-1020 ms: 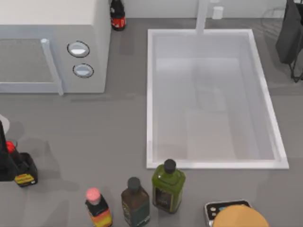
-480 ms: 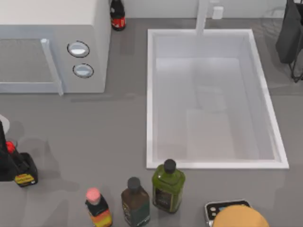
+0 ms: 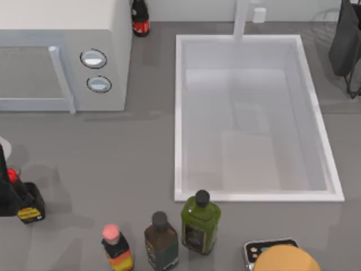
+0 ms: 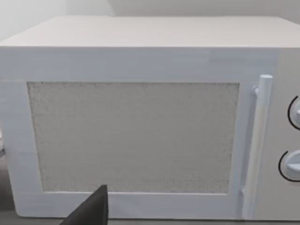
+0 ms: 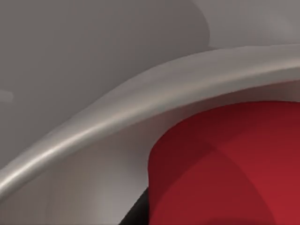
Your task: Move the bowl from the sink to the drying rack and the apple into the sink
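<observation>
Hovering close over the apple [image 5: 234, 164], the right gripper's claw state can't be told; centre before closing, then carry to the sink [image 3: 179, 113].

I read this as a rendered kitchen. Grey counter [image 3: 124, 152] carries a white microwave [image 3: 62, 56] with door handle and two round dials at the top view's left. A large white sink [image 3: 179, 113] with raised rim and faucet post [image 3: 241, 20] sits to its right. Bottles [image 3: 200, 223] of sauce and oil stand along the near edge, one more red-labelled bottle [image 3: 140, 20] behind the microwave.
</observation>
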### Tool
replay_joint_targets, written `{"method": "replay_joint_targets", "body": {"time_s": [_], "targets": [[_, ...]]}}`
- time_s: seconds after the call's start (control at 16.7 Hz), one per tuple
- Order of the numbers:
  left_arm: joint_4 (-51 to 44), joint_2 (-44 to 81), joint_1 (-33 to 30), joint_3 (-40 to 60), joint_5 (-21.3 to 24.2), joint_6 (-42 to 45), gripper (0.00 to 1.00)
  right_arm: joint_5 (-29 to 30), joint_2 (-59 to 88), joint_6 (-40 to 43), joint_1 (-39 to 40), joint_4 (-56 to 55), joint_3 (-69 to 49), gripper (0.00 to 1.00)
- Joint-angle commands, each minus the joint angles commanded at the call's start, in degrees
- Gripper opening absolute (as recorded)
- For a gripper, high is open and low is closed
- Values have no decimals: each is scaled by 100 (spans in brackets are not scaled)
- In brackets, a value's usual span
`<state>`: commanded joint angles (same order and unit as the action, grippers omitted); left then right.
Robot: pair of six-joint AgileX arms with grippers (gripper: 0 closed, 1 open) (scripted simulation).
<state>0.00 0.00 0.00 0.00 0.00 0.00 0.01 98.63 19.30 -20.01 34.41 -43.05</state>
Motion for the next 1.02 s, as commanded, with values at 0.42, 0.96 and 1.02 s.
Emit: {"method": "replay_joint_targets", "body": {"time_s": [0.42,0.96,1.02], "targets": [[0,0,0,0,0,0,100,0,0,0,0,0,0,17],[0,0,0,0,0,0,100,0,0,0,0,0,0,0],[0,0,0,0,0,0,100,0,0,0,0,0,0,0]]}}
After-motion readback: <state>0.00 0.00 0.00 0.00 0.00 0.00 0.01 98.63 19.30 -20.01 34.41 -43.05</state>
